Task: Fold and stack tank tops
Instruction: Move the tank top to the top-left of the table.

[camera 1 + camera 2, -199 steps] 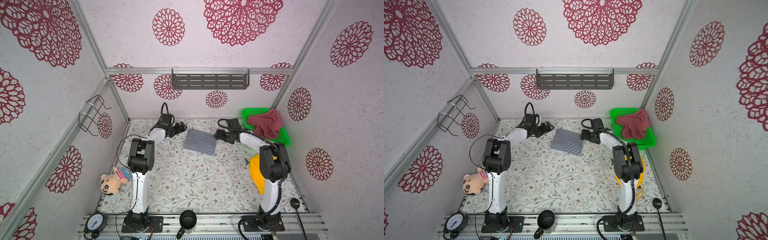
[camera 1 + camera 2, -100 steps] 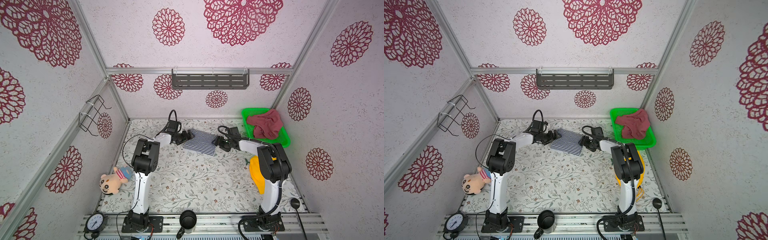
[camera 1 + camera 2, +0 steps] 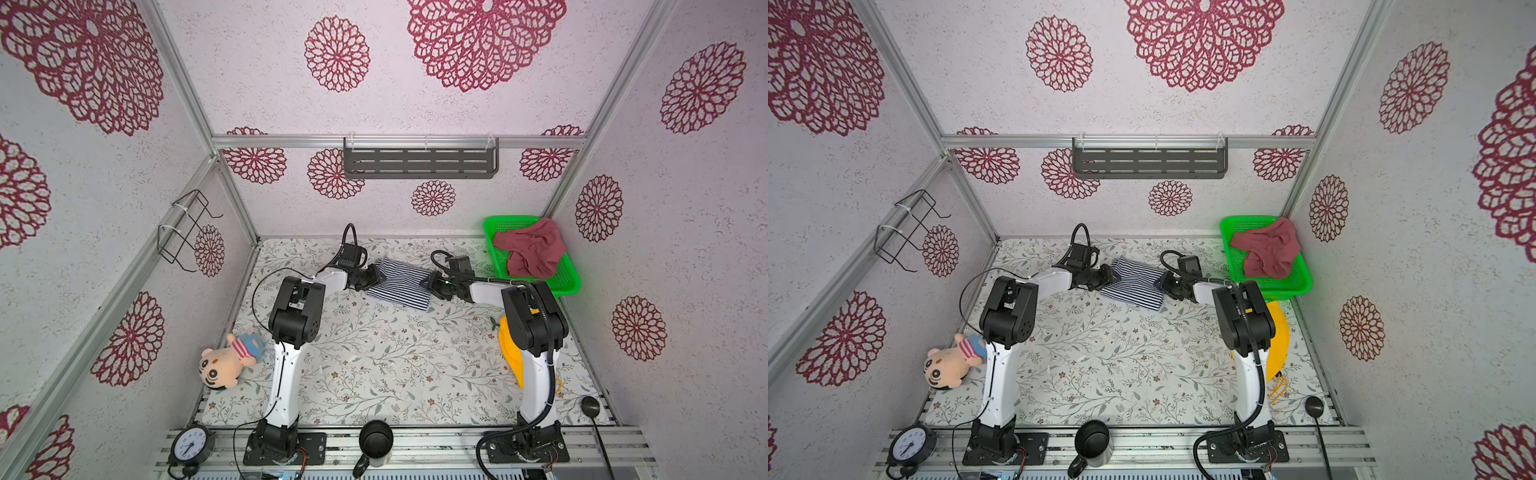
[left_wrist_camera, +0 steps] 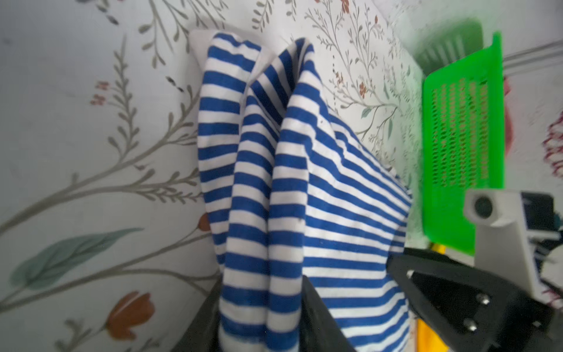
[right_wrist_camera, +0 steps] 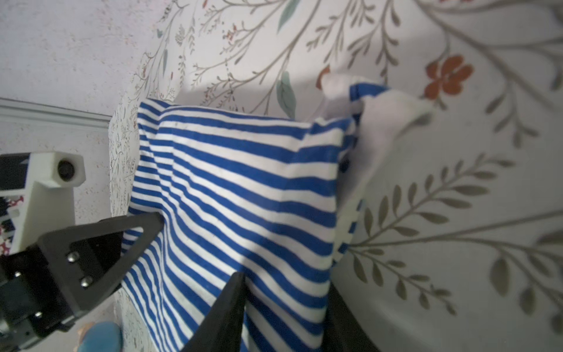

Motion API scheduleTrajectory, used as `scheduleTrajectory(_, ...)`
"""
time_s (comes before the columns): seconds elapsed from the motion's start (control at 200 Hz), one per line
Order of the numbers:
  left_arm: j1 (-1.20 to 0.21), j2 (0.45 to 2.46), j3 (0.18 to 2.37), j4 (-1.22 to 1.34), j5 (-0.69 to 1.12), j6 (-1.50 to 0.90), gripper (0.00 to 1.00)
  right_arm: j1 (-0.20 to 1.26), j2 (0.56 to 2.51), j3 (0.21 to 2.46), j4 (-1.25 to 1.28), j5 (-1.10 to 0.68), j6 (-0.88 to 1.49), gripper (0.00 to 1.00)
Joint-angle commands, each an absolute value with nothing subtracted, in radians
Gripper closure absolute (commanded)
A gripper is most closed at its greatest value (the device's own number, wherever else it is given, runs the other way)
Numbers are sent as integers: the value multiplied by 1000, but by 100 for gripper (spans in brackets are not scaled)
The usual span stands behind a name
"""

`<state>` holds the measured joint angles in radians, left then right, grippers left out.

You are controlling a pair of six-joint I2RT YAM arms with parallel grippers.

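Observation:
The striped navy-and-white tank top (image 3: 398,282) (image 3: 1133,285) lies folded at the back middle of the floral table, held between my two arms. My left gripper (image 3: 371,277) (image 4: 262,307) is shut on its left edge, a thick bunch of striped cloth between the black fingers (image 4: 316,317). My right gripper (image 3: 429,286) (image 5: 286,307) is shut on its right edge, with folded layers pinched between its fingers (image 5: 227,307). The maroon tank top (image 3: 532,248) (image 3: 1266,249) lies crumpled in the green basket (image 3: 568,282) at the back right.
A yellow cloth (image 3: 510,345) lies by the right arm's base. A plush doll (image 3: 226,361) sits at the left edge. A black mug (image 3: 374,438) and a clock (image 3: 190,446) stand on the front rail. A grey shelf (image 3: 419,158) hangs on the back wall.
Both arms have moved inward from either side of the striped tank top and both grippers have closed on its opposite edges; the cloth has bunched up slightly.

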<state>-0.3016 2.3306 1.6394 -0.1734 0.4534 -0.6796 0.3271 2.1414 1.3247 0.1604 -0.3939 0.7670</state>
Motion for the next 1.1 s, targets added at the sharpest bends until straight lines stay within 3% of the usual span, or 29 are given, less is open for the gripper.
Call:
scheduleTrajectory(0.0,-298,2333,1661,-224,418,-661,80,336,2157,1356,137,-404,769,79)
scheduleTrajectory(0.06,-290,2311,1666,-226,408,-650,90,339,2149,1371,137,-411,758,91)
scheduleTrajectory(0.165,-274,2277,1690,-247,396,-629,100,349,2135,1413,135,-419,735,97)
scheduleTrajectory(0.49,-186,2188,1713,-349,337,-544,100,451,2288,1742,52,-452,633,100)
scheduleTrajectory(0.846,2,2138,1662,-364,298,-460,100,578,2566,2059,255,-355,733,100)
scheduleTrajectory(0.931,33,2150,1665,-365,309,-447,100,587,2626,2125,294,-364,782,70)
scheduleTrajectory(1.021,55,2168,1688,-390,305,-423,100,586,2613,2129,249,-340,813,20)
scheduleTrajectory(1.096,72,2186,1711,-411,305,-409,100,583,2519,2027,249,-298,774,4)
